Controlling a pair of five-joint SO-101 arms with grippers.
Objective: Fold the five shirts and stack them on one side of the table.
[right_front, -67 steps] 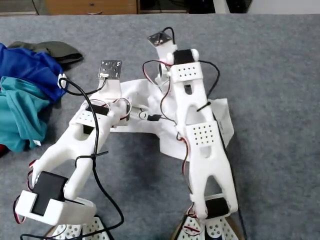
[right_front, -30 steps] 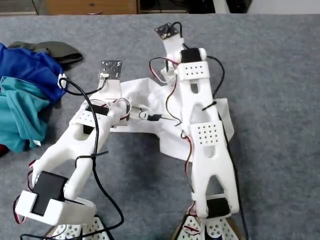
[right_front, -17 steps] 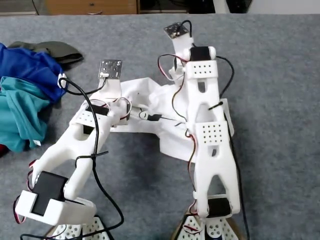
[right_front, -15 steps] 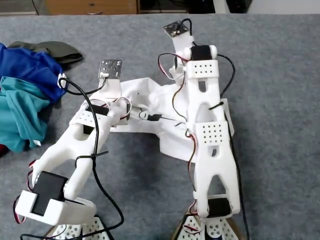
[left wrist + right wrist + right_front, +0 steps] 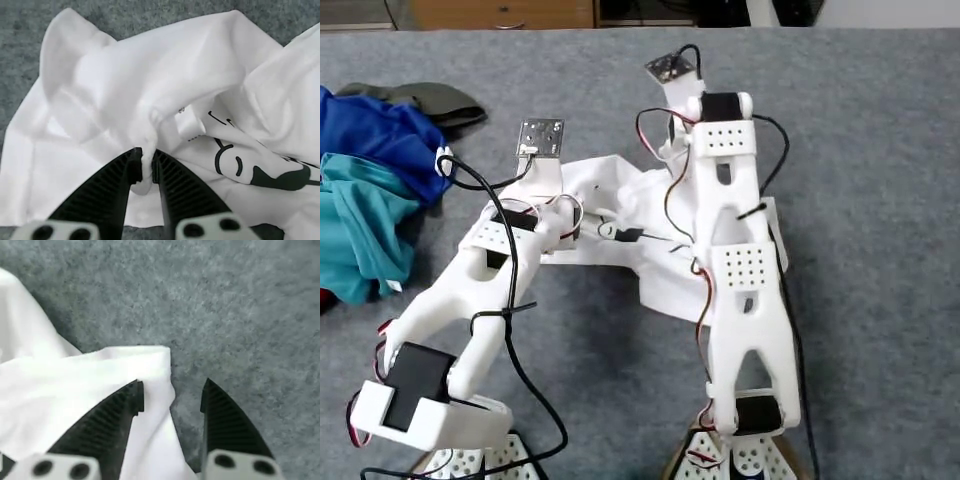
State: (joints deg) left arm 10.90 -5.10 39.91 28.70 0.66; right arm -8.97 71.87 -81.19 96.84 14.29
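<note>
A white shirt (image 5: 598, 182) with a black print lies crumpled in the middle of the grey table, under both arms. In the left wrist view my left gripper (image 5: 145, 166) is shut on a bunched fold of the white shirt (image 5: 150, 75), near its label. My right gripper (image 5: 172, 396) is open and hangs over the far edge of the white shirt (image 5: 75, 380). One finger (image 5: 125, 405) is above the cloth and the other above bare table. In the high view the right arm (image 5: 725, 190) stretches farther across the table than the left arm (image 5: 490, 260).
A loose heap of shirts lies at the table's left edge: a blue one (image 5: 380, 135), a teal one (image 5: 360, 225) and a dark olive one (image 5: 430, 100). The grey table (image 5: 880, 200) is bare to the right of the arms. Wooden furniture stands beyond the far edge.
The right arm has swung to the right and a little farther across the table, and is still moving over the shirt's far edge. The left arm has kept still, holding the fold.
</note>
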